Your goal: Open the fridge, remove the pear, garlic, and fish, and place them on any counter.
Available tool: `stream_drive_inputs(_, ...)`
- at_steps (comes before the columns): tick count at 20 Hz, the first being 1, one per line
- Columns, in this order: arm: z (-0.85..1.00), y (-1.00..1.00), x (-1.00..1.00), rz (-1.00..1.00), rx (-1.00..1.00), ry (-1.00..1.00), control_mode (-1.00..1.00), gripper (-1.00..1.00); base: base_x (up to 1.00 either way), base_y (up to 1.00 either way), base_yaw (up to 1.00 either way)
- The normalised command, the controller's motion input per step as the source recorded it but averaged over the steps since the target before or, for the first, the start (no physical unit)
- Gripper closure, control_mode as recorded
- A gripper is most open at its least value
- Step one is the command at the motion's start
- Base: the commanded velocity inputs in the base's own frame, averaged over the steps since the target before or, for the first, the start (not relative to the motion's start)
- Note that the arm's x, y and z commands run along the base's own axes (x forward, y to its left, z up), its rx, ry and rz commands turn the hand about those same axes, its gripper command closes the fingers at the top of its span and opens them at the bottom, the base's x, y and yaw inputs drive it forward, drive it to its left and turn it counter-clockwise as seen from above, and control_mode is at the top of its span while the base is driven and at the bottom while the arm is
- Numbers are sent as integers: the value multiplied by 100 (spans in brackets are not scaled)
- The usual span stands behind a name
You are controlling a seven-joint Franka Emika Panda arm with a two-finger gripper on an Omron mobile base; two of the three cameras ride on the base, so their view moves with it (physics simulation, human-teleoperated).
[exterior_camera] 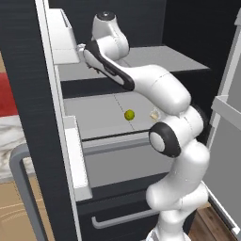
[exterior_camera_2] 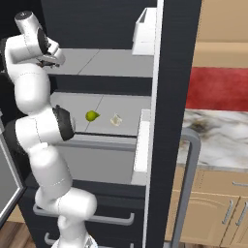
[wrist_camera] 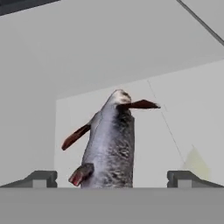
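The fridge (exterior_camera: 28, 94) stands with both doors swung open, grey inner shelves exposed. The arm reaches into the upper shelf space, and the gripper (wrist_camera: 112, 178) is open, its two dark fingertips (wrist_camera: 40, 178) spread wide with nothing clamped between them. Directly ahead of the gripper, in the gap between the fingertips as seen from the hand view, lies the fish (wrist_camera: 109, 144), a grey-silver body with reddish-brown fins, resting on the pale shelf surface; whether the fingertips touch it cannot be determined. In the left base view the gripper end (exterior_camera: 82, 49) sits close beside a white door bin (exterior_camera: 61, 37) on the open door. On the shelf below the gripper lies the pear (exterior_camera: 129, 115), small and yellow-green, with the garlic (exterior_camera: 154, 113), an off-white bulb, near it but apart; the arm's elbow partly covers the garlic in that view. The right base view shows the pear (exterior_camera_2: 92, 116) and the garlic (exterior_camera_2: 116, 119) side by side on the same lower shelf. Beyond the open door, well away from the gripper, runs the counter (exterior_camera_2: 218, 140), marble-topped over tan cabinets (exterior_camera_2: 213, 203).
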Motion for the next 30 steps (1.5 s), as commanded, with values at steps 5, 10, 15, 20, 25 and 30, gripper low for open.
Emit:
stream_drive_inputs(5,-6,35,70,0,-1,7,-100,-100,0,0,0)
stream_drive_inputs(10,-26,-3,24,-5,-9,8,-100,100,0,0,0)
stream_drive_inputs(15,-16,-44,-3,-3,-8,1,-100,100,0,0,0)
stream_drive_inputs(20,0,-98,-81,0,0,-10,-100,100,0,0,0)
stream_drive_inputs(25,-2,-100,-100,0,0,-13,-100,100,0,0,0)
stream_drive_inputs(30,-23,-89,-100,0,0,-11,-100,100,0,0,0)
